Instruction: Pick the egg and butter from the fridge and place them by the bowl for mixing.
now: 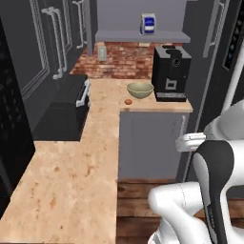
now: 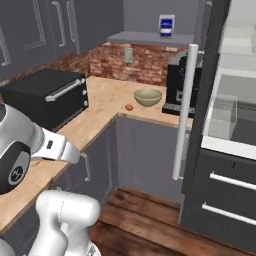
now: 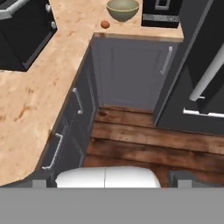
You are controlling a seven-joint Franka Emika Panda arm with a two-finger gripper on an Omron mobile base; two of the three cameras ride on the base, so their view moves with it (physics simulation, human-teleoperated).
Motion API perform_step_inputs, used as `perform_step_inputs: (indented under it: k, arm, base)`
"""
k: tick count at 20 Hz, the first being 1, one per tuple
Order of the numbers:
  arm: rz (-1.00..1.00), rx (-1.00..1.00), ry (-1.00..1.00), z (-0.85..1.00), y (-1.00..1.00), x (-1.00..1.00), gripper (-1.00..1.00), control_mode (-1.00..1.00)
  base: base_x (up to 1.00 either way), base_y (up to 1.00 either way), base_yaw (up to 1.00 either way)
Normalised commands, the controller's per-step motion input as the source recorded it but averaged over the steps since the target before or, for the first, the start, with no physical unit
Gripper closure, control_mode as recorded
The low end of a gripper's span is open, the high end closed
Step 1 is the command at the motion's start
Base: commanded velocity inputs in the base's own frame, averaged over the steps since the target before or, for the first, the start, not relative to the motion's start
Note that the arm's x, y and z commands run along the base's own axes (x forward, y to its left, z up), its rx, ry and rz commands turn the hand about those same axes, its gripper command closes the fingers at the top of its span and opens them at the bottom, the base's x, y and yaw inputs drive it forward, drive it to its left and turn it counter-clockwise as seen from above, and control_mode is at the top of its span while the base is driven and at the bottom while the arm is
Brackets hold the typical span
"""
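Beside the round olive-beige bowl (image 2: pixel 148 97) on the tabletop (image 2: pixel 107 107), just to its left, we see the small orange-brown egg (image 2: pixel 129 107) already placed. Right of the bowl, the dark-grey fridge (image 2: pixel 212 85) stands open; with fingers wide and empty, we reach in for the butter, squaring up first.

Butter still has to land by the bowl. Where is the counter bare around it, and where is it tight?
Bare counter lies in front of the bowl toward the counter edge, and left of the egg toward the toaster oven. It is crowded to the bowl's right, where the black coffee machine stands close.
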Motion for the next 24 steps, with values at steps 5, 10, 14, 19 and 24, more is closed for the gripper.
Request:
perform_step_inputs:
  k: [5,10,14,19,24]
  arm:
    - [0.0,0.0,0.0,0.0,0.0,0.0,-1.0,1.0]
    - [0.0,0.0,0.0,0.0,0.0,0.0,-1.0,1.0]
    - [0.0,0.0,0.0,0.0,0.0,0.0,-1.0,1.0]
    - [0.0,0.0,0.0,0.0,0.0,0.0,-1.0,1.0]
    - [0.0,0.0,0.0,0.0,0.0,0.0,-1.0,1.0]
  base:
    - [-0.51,-0.18,-0.39]
    - [-0.17,-0.52,-0.3]
    - [0.0,-0.78,-0.05]
    - [0.0,-0.86,0.0]
    - [0.01,-0.84,0.0]
